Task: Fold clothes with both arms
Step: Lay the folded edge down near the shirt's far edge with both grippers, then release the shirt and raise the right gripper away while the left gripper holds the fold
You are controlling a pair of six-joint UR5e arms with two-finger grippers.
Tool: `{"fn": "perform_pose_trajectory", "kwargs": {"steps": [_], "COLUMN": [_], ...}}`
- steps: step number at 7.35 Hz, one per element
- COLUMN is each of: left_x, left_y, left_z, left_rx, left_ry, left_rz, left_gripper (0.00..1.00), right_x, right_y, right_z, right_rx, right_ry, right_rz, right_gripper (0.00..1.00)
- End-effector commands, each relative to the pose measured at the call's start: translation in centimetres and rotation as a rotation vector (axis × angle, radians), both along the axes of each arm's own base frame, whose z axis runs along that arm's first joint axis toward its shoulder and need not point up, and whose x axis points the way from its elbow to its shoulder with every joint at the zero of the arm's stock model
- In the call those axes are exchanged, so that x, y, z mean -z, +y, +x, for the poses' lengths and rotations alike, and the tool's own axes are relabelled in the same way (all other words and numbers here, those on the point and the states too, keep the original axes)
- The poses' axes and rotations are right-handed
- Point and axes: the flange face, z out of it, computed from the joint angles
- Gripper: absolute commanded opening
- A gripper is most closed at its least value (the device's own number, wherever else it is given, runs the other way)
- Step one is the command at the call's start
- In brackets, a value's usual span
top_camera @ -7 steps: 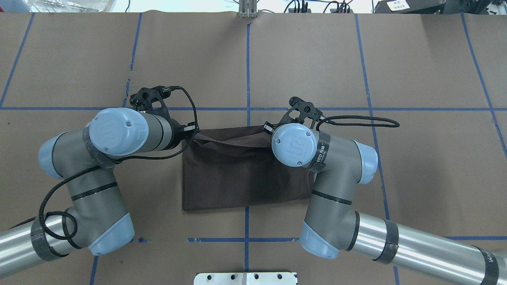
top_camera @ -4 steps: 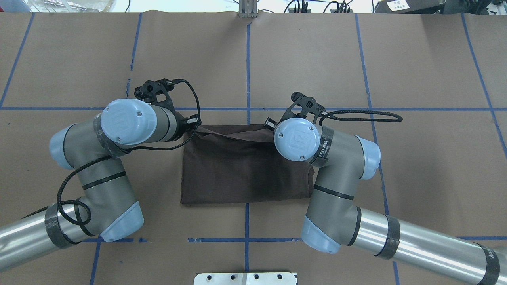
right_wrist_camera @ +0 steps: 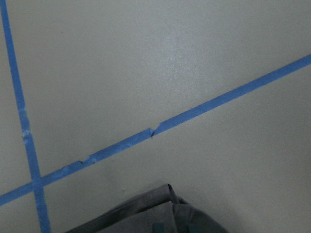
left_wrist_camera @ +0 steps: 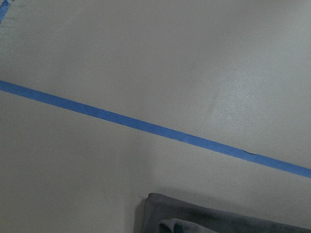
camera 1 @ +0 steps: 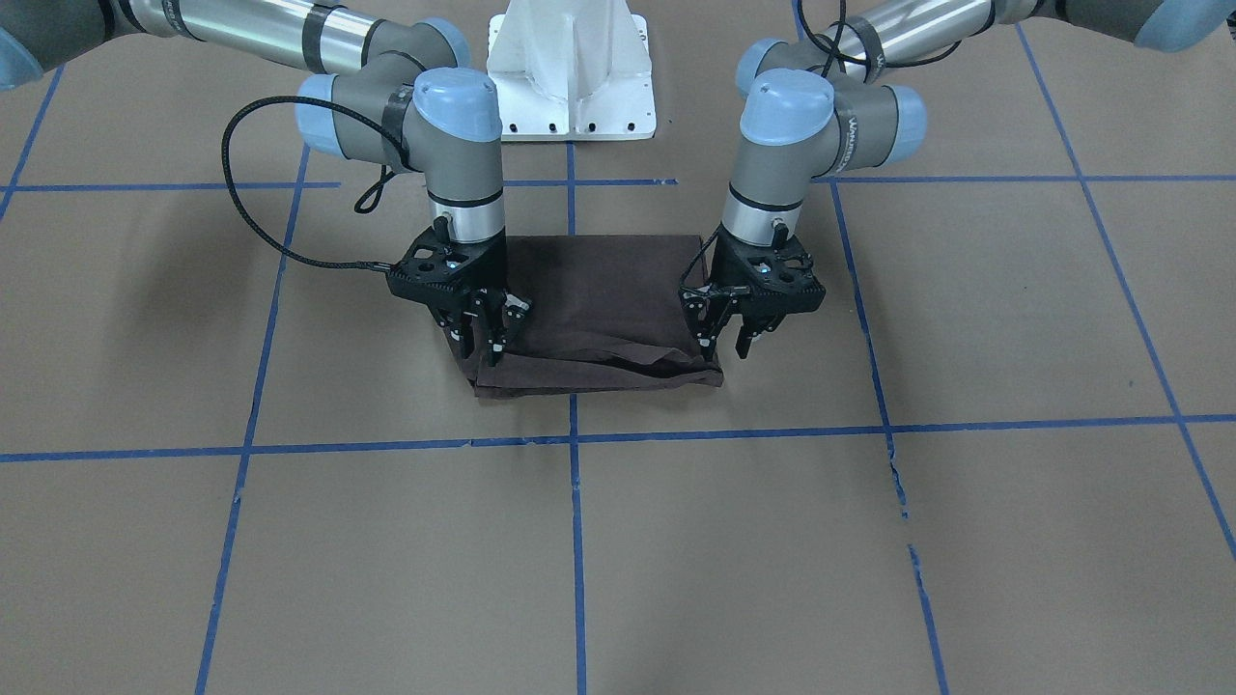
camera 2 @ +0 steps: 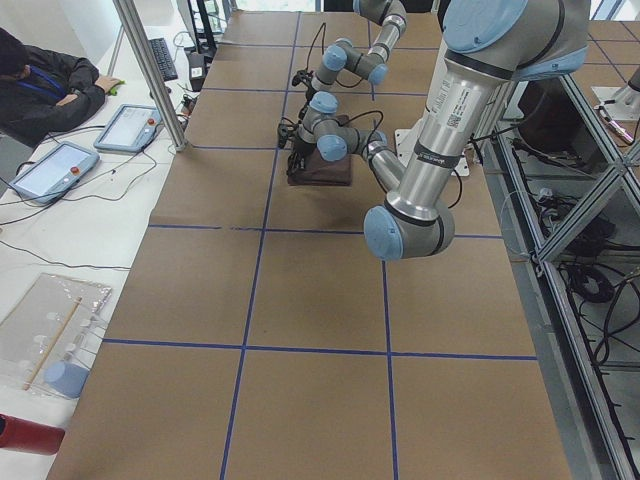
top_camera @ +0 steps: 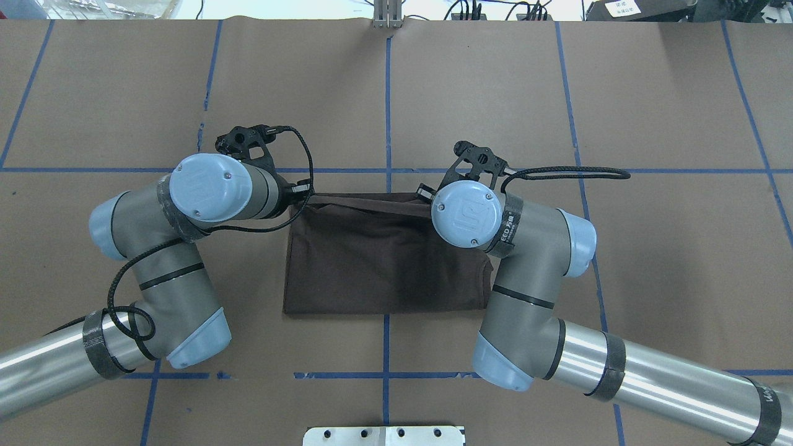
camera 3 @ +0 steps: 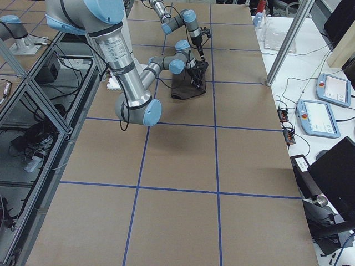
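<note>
We are holding our left claw point(camera 1: 725, 347) spread over the folded T-shirt point(camera 1: 599, 290) on the bench point(camera 1: 772, 541); our right claw is spread too.

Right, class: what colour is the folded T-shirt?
Dark brown; the T-shirt shows best in the overhead exterior view.

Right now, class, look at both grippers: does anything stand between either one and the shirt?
Nothing visible does. In the front view the right gripper and the left gripper are right at the two corners of the folded shirt, on its edge away from the robot. Only bare table surrounds them.
</note>
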Motion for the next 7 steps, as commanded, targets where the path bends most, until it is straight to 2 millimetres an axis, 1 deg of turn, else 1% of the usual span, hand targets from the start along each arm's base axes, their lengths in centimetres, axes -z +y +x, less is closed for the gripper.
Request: {"fn": "perform_pose_trajectory", "kwargs": {"steps": [1, 2, 3, 4, 5, 6, 7], "left_x": [-1.5, -2.4, -2.5, -2.5, -2.5, -2.5, -2.5], "left_y": [-2.0, -1.8, -1.7, -1.7, -1.7, -1.7, -1.6], "left_z": [-3.5, -3.9, -3.9, -3.9, -3.9, -4.0, -4.0], "left_rx": [-0.106, -0.106, -0.106, -0.104, -0.103, -0.1, -0.1], "left_ry": [-0.014, 0.005, 0.008, 0.009, 0.009, 0.01, 0.012], "left_rz": [0.081, 0.099, 0.098, 0.095, 0.094, 0.093, 0.092], "left_gripper": [1.0, 1.0, 1.0, 1.0, 1.0, 1.0, 1.0], "right_x": [2.8, 2.9, 2.7, 2.3, 1.1, 0.5, 0.0], "right_y": [0.5, 2.2, 4.1, 5.1, 5.2, 4.7, 4.5], "right_z": [-0.5, -2.0, -3.4, -4.4, -5.3, -6.0, -6.3], "right_rx": [0.061, 0.106, 0.145, 0.183, 0.213, 0.227, 0.241], "right_ry": [-0.025, -0.011, 0.013, 0.057, 0.099, 0.136, 0.158], "right_rz": [0.025, 0.049, 0.08, 0.133, 0.148, 0.17, 0.177], "right_gripper": [1.0, 1.0, 1.0, 1.0, 1.0, 1.0, 1.0]}}
